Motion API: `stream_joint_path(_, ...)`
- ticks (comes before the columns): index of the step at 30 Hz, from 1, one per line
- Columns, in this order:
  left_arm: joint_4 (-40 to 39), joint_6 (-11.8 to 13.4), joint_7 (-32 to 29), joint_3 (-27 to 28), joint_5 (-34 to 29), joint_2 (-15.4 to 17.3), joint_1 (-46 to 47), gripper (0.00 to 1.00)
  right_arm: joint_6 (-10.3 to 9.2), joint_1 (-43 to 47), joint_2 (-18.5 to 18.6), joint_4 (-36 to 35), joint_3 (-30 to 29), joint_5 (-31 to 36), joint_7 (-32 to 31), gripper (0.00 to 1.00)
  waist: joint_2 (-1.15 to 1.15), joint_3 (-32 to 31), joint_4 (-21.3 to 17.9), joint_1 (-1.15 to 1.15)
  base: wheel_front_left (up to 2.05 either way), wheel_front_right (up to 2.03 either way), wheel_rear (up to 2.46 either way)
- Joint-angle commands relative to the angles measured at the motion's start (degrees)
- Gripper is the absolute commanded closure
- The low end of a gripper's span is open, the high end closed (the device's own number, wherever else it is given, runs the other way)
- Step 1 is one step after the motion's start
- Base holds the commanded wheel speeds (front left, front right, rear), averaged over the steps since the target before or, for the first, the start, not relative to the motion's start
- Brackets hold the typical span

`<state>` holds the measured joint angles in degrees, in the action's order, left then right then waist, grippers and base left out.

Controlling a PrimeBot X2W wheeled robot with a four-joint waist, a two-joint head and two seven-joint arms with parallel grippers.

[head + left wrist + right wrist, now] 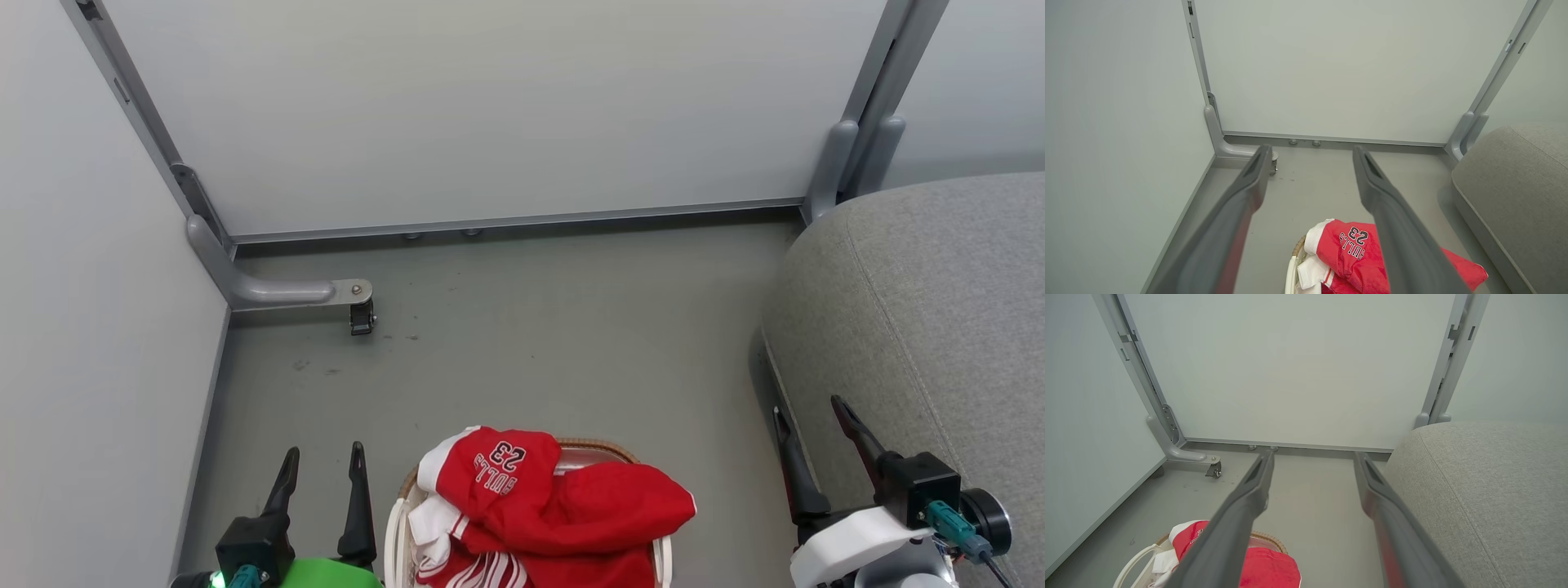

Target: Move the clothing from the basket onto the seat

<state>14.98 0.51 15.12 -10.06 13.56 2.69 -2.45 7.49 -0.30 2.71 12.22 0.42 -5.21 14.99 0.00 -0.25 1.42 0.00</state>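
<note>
Red clothing (555, 506) with white trim, one piece printed "BULLS 23", is heaped in the basket (398, 523) at the bottom centre of the head view. Its brown woven rim and white liner show at the edges. The clothing (1355, 253) and basket (1292, 265) lie below my left gripper's fingers in the left wrist view; the clothing (1267, 569) also shows in the right wrist view. The grey seat (939, 327) stands at the right. My left gripper (323, 457) hangs open just left of the basket. My right gripper (811, 412) is open beside the seat's front edge.
Pale partition panels close the space at the left and back, on grey metal posts. A foot with a caster (362, 314) juts onto the grey floor at the left. Bare floor (531, 343) lies between the basket and the back panel.
</note>
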Motion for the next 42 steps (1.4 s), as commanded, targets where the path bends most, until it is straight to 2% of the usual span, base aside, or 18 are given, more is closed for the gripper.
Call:
stream_joint_path(1,0.07,0.15,0.06,0.00,0.11,0.36,-0.27,0.00,0.00,0.57,0.33,0.09,-0.15,-0.06,0.30,0.00,0.00,0.02,0.00,0.00,0.00,0.00,0.00)
stream_joint_path(10,0.39,-0.08,0.06,-0.76,-0.55,0.35,0.24,0.00,0.00,0.10,0.33,-0.69,-0.65,0.21,0.30,0.00,0.00,0.58,-0.05,0.00,0.00,0.00,0.00)
stream_joint_path(18,1.73,-1.07,0.06,-4.28,-2.46,0.34,3.21,0.00,-0.01,-1.70,0.33,-1.56,-1.37,0.95,0.29,0.00,0.00,3.39,-0.66,0.00,0.00,0.00,0.00)
stream_joint_path(22,3.26,-2.10,0.05,-7.20,-5.18,0.34,6.59,0.00,-0.01,-3.61,0.32,-2.58,-2.06,1.45,0.29,0.00,0.00,7.33,-1.39,0.00,0.00,0.00,0.00)
stream_joint_path(30,10.26,-5.13,0.05,-14.92,-2.68,0.34,17.50,0.00,-0.01,-10.11,0.29,-5.44,-4.06,1.01,0.29,0.00,0.00,19.70,-3.89,0.00,0.00,0.00,0.00)
stream_joint_path(32,12.64,-5.76,0.06,-17.04,-1.53,0.34,20.70,0.00,-0.01,-11.76,0.28,-5.89,-4.29,0.61,0.29,0.00,0.00,22.79,-4.59,0.00,0.00,0.00,0.00)
stream_joint_path(42,27.26,-7.72,0.06,-29.44,-3.51,0.36,34.59,0.00,-0.02,-18.63,0.25,-7.14,-3.98,-1.91,0.29,0.00,0.00,34.64,-8.82,0.00,0.00,0.00,0.00)
